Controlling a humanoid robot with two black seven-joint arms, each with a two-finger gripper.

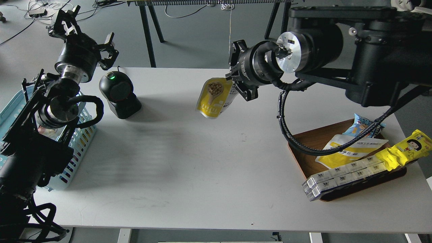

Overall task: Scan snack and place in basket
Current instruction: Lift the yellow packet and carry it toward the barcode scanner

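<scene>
**A:** Head view. Right gripper (236,82), upper centre of frame, is clenched on the white top edge of the flat yellow-and-white snack pouch with the nut-scoop picture (213,98). Pouch hangs in the air, tilted, clear of the white tabletop (189,162).

**B:** Scanner?

**A:** Black dome-shaped barcode scanner with a green light (118,94), upper left, well apart from the pouch. Picture side faces the camera; can't tell whether the barcode faces the scanner.

**B:** Left side?

**A:** Left gripper (79,35), top left, raised above the basket area, holds nothing. Fingers look spread.

**B:** Risks?

**A:** Edge-only pinch, so the pouch could swing or slip on the traverse. A wrong face towards the scanner would mean no read. The left arm also overhangs the basket, so a drop path could clash.

**B:** Containers?

**A:** Light blue slotted plastic basket (79,141) at left edge, mostly hidden by the left arm; contents unclear. Brown wooden tray (305,145), lower right, holds a yellow-white pouch (351,150), a blue packet (362,125), a yellow cartoon-girl wrapper (406,150) and a row of white boxes (344,173).
</scene>
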